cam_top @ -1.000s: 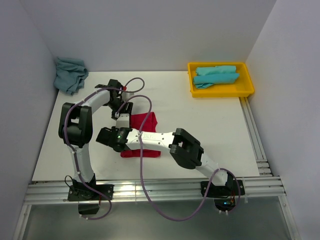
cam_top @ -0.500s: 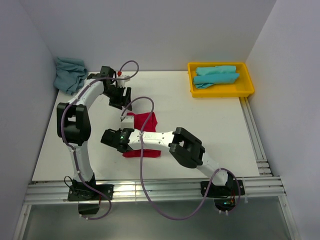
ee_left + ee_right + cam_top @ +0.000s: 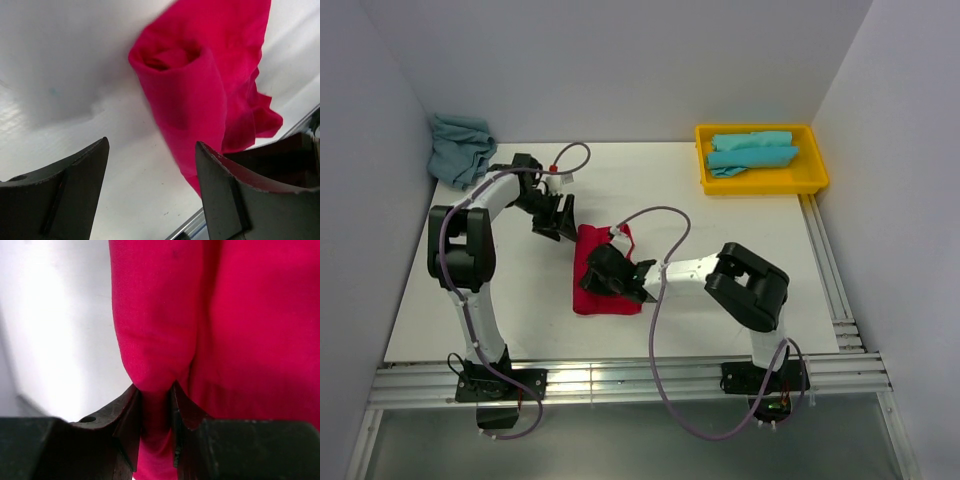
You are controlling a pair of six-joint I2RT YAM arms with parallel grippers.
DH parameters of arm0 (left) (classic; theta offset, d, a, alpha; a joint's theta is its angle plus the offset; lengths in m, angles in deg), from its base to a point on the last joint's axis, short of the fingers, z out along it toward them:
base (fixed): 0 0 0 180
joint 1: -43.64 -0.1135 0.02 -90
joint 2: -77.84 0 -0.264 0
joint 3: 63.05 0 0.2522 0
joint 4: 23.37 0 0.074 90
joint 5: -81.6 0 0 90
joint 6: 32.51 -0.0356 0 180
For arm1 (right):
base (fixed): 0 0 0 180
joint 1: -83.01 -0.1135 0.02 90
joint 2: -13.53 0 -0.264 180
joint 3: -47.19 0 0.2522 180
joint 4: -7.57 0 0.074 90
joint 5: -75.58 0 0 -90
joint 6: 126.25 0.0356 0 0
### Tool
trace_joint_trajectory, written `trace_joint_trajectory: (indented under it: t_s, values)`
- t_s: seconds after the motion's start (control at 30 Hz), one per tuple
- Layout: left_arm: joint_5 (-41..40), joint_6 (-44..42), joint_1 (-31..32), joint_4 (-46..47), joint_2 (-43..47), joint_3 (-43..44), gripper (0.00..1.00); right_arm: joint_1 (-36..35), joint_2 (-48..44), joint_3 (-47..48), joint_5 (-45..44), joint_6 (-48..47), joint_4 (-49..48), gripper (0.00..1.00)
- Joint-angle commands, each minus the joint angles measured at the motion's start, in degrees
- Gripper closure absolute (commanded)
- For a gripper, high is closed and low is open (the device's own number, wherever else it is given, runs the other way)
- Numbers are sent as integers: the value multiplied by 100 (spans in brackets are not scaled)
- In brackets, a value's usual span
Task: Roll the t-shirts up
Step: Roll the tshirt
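Note:
The red t-shirt (image 3: 590, 292) lies part-rolled in the middle of the white table (image 3: 740, 260). In the left wrist view its rolled end (image 3: 192, 85) shows as a tube with loose cloth behind. My left gripper (image 3: 558, 222) hangs open just up and left of the shirt, and its jaws (image 3: 152, 155) hold nothing. My right gripper (image 3: 610, 268) sits on top of the shirt, and its jaws (image 3: 156, 400) are shut on a fold of red cloth (image 3: 155, 340). Two rolled turquoise t-shirts (image 3: 750, 150) lie in the tray. A crumpled turquoise one (image 3: 460, 148) lies at the back left.
A yellow tray (image 3: 765, 187) stands at the back right corner. Grey walls close in the left, back and right sides. Metal rails run along the near edge (image 3: 620, 380) and the right edge (image 3: 825, 270). Purple cables loop over both arms.
My left gripper has opened and drawn back up and left, off the shirt. My right arm has swung right, its gripper moving from the shirt's left side onto it and closing on a fold.

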Motion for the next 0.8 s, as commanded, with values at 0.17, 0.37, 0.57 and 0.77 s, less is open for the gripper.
trace_joint_trajectory:
  t_s: [0.17,0.37,0.57,0.77]
  values:
    - [511,-196,-22,356,542,-625,27,243,127,-1346,1675,994,-3606,79]
    - [371,-56,-22,593,481,-898,31,296,576,-1418,1888,1505,-4445,77]
    - [-51,138,-4,637,261,-847,50,147,58,-727,1063,778,-1940,54]
    - [-429,155,57,593,243,-723,58,-388,179,1258,-906,345,2109,43]
